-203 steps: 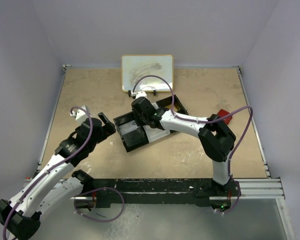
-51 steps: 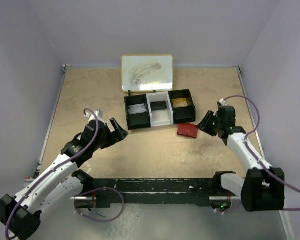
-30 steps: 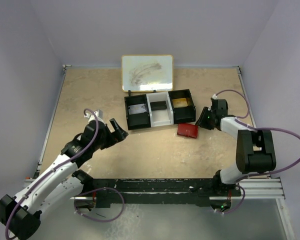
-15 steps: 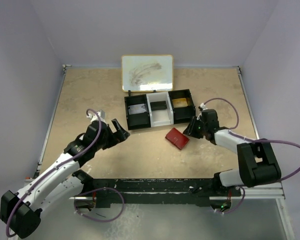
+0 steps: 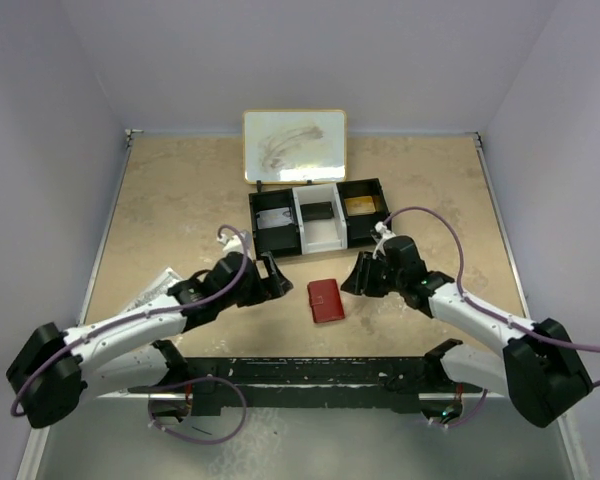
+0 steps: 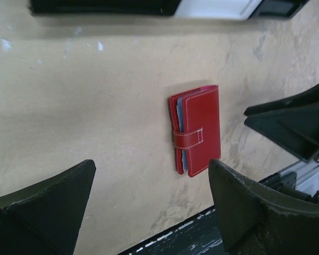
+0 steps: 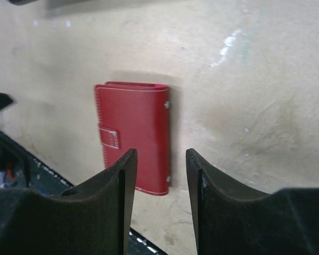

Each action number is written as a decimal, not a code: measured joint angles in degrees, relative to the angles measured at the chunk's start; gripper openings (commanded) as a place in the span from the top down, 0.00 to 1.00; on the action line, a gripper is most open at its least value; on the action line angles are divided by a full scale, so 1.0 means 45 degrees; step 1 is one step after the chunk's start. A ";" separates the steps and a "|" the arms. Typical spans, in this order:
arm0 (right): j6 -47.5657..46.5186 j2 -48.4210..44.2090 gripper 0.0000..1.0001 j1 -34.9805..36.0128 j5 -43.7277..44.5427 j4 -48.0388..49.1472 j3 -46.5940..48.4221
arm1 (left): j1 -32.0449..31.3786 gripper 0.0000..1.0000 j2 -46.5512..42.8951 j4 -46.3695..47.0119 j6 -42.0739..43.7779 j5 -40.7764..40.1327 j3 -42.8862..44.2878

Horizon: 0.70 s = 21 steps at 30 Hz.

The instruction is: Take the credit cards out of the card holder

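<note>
From above, the red card holder [image 5: 326, 300] lies flat and closed on the tan worktop [image 5: 180, 190], near of the long black tray [image 5: 254, 228] and roughly in line with its white middle compartment, apart from it. It sits between the two arms: the left fingers [image 5: 270, 275] are just to its left and spread wide around nothing, and the right fingers [image 5: 356, 277] are just to its right; whether they touch it cannot be told from here. A small whiteboard [image 5: 294, 146] leans at the far edge, behind the tray. In the left wrist view, the two dark fingers [image 6: 42, 207] stand far apart with bare worktop between them, and the card holder [image 6: 196, 130] lies beyond them, its strap tab fastened across the cover and pale blue sleeve edges showing along one side; the right arm's fingers [image 6: 292, 122] reach in from the right, close to the holder but with a strip of worktop visible between. In the right wrist view, the fingers [image 7: 111, 207] have only a narrow gap and grip nothing; the card holder [image 7: 133, 138] lies just beyond, partly covered by the left one
</note>
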 measured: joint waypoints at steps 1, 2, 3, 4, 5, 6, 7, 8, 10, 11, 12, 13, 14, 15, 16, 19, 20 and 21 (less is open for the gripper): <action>0.0029 -0.0146 0.54 -0.0005 -0.0155 0.0146 0.0000 | -0.0321 0.17 0.0384 0.0257 -0.0049 -0.0121 0.0000; 0.0087 -0.0160 0.54 -0.0005 -0.0398 0.0359 -0.0024 | -0.0753 0.18 0.0908 0.0534 -0.0126 -0.0262 0.0015; 0.0136 -0.0107 0.54 -0.0005 -0.0636 0.0612 -0.0078 | -0.1122 0.19 0.1433 0.0782 -0.0194 -0.0413 0.0044; 0.0223 0.0000 0.54 0.0000 -0.0918 0.0918 -0.0194 | -0.1443 0.20 0.1948 0.0996 -0.0262 -0.0549 0.0083; 0.0306 0.0155 0.54 0.0005 -0.1205 0.1209 -0.0364 | -0.1724 0.21 0.2404 0.1229 -0.0325 -0.0675 0.0112; 0.0389 0.0335 0.54 0.0010 -0.1467 0.1481 -0.0568 | -0.1919 0.21 0.2735 0.1467 -0.0379 -0.0767 0.0121; 0.0447 0.0529 0.54 0.0019 -0.1710 0.1676 -0.0767 | -0.2118 0.22 0.3065 0.1773 -0.0505 -0.0879 0.0126; 0.0505 0.0719 0.55 0.0044 -0.1904 0.1821 -0.0957 | -0.2273 0.22 0.3342 0.2103 -0.0617 -0.0962 0.0126; 0.0539 0.1025 0.55 0.0092 -0.2181 0.1953 -0.1205 | -0.2472 0.23 0.3769 0.2861 -0.0884 -0.1049 0.0121; 0.0573 0.1200 0.57 0.0097 -0.2395 0.2059 -0.1287 | -0.2555 0.23 0.3997 0.3390 -0.1064 -0.1098 0.0117; 0.0559 0.1321 0.60 0.0117 -0.2467 0.2234 -0.1282 | -0.2608 0.23 0.4138 0.3735 -0.1185 -0.1127 0.0102; 0.0525 0.1443 0.63 0.0121 -0.2535 0.2414 -0.1282 | -0.2667 0.23 0.4308 0.4187 -0.1302 -0.1151 0.0073; 0.0520 0.1593 0.66 0.0141 -0.2613 0.2574 -0.1282 | -0.2715 0.24 0.4498 0.4643 -0.1433 -0.1190 0.0034; 0.0515 0.1744 0.71 0.0151 -0.2647 0.2754 -0.1287 | -0.2764 0.24 0.4716 0.5085 -0.1579 -0.1214 0.0000; 0.0515 0.1928 0.72 0.0151 -0.2715 0.2992 -0.1287 | -0.2807 0.24 0.4969 0.5523 -0.1661 -0.1224 -0.0044; 0.0588 0.2497 0.75 0.0151 -0.2963 0.3963 -0.1423 | -0.3002 0.26 0.5756 0.6441 -0.1909 -0.1375 -0.0223; 0.0641 0.2652 0.75 0.0155 -0.3031 0.4362 -0.1511 | -0.3079 0.27 0.5945 0.6708 -0.1972 -0.1472 -0.0369; 0.0704 0.2798 0.75 0.0165 -0.3113 0.4775 -0.1608 | -0.3157 0.28 0.6033 0.7140 -0.2084 -0.1588 -0.0583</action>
